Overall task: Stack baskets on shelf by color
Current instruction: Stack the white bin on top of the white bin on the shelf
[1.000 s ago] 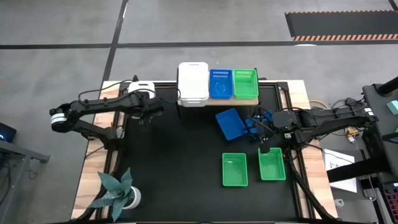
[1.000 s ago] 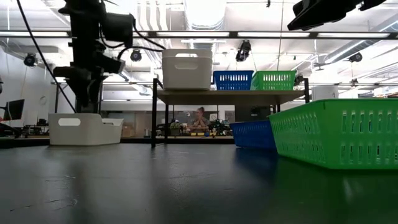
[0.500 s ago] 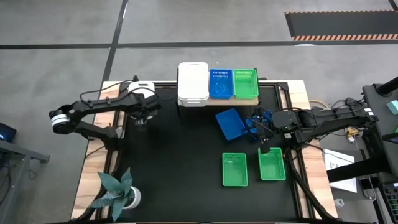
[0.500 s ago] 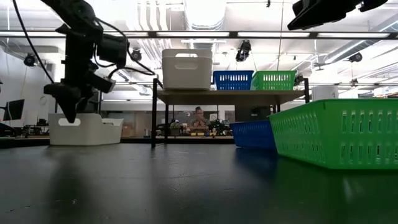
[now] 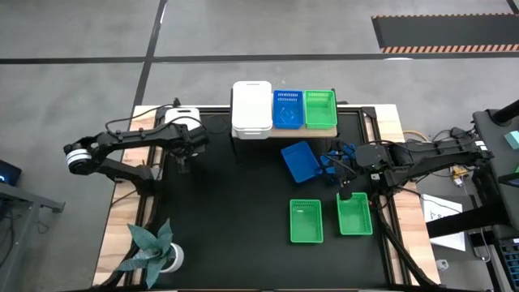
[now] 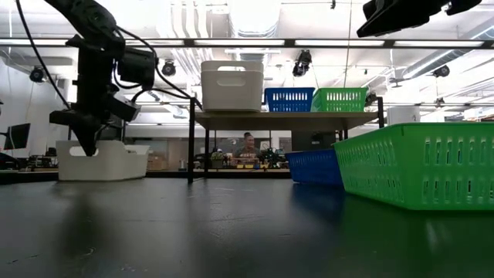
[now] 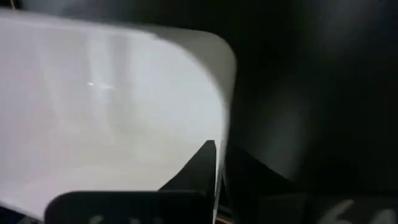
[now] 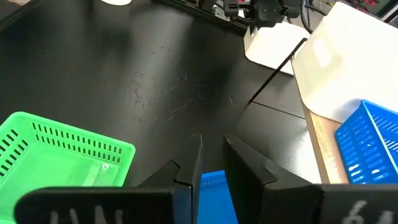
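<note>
Left gripper [image 5: 183, 151]: clamped on wall of white basket [image 5: 183, 118] at table's [image 5: 235, 211] far-left corner; right gripper [image 5: 345, 193]: fingers slightly parted, empty, above blue basket [image 5: 354, 215]; shelf [image 5: 285, 127] centre-back.

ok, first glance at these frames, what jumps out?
The small light-wood shelf on black legs at the table's far edge, carrying a white plastic basket stack, a blue perforated basket and a bright green basket side by side. Then the left gripper, jaws shut on the rim of a lone white basket at the far left. Two green baskets and a tilted blue one wait near the right gripper.
</note>
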You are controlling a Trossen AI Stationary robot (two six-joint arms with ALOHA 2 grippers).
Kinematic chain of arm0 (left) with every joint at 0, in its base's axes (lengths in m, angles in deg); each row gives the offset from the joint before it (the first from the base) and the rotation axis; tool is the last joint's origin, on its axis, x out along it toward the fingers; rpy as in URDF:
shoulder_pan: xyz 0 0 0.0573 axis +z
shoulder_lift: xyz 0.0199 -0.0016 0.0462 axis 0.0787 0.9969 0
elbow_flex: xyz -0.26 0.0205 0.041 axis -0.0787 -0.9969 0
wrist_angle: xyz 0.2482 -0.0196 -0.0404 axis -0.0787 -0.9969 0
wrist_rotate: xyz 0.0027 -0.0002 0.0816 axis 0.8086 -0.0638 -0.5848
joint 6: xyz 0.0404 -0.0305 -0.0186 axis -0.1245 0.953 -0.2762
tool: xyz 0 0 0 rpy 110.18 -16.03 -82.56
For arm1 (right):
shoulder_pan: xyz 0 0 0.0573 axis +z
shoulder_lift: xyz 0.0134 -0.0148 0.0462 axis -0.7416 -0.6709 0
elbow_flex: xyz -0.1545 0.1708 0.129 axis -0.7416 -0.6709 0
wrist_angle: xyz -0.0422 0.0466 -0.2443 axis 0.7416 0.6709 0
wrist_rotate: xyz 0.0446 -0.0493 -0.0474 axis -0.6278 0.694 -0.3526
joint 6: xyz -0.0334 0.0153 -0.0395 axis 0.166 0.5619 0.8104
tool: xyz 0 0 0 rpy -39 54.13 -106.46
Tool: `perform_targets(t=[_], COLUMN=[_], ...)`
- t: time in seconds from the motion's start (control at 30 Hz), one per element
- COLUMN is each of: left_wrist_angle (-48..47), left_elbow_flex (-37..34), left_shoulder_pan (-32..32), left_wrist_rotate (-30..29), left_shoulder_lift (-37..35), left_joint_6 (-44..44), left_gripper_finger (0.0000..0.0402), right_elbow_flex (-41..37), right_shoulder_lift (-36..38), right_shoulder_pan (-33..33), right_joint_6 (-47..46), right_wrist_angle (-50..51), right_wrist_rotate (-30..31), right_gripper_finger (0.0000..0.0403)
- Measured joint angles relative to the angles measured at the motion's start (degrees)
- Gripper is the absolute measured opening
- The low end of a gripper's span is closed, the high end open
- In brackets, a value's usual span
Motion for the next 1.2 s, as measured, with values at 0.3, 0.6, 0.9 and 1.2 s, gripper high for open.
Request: perform_targets(t=[0.3,0.6,0.9,1.2], left_wrist_angle=[-5.5,-14.6,-22.5,-23.4], left_elbow_flex=[7.5,21.9,35.2,45.8], left_shoulder_pan=[-0.2,-3.4,-9.5,-17.0], left_wrist_rotate=[-1.3,-5.1,-8.1,-10.2], left_shoulder_lift=[0.0,0.0,0.0,2.0], left_joint_6=[2.1,5.5,11.0,15.6], left_gripper_finger=[0.0001,0.0,0.0,0.0], right_elbow_flex=[0.0,0.0,-0.3,-0.4], right_shoulder_lift=[0.0,0.0,0.0,0.0], right_shoulder_pan=[0.0,0.0,0.0,0.0], right_joint_6=[-0.3,-0.4,-0.2,0.0], right_wrist_angle=[0.0,0.0,0.0,0.0], right_wrist_rotate=[-1.4,-1.4,-1.4,-1.4], right_gripper_finger=[0.0057,0.0057,0.0057,0.0057])
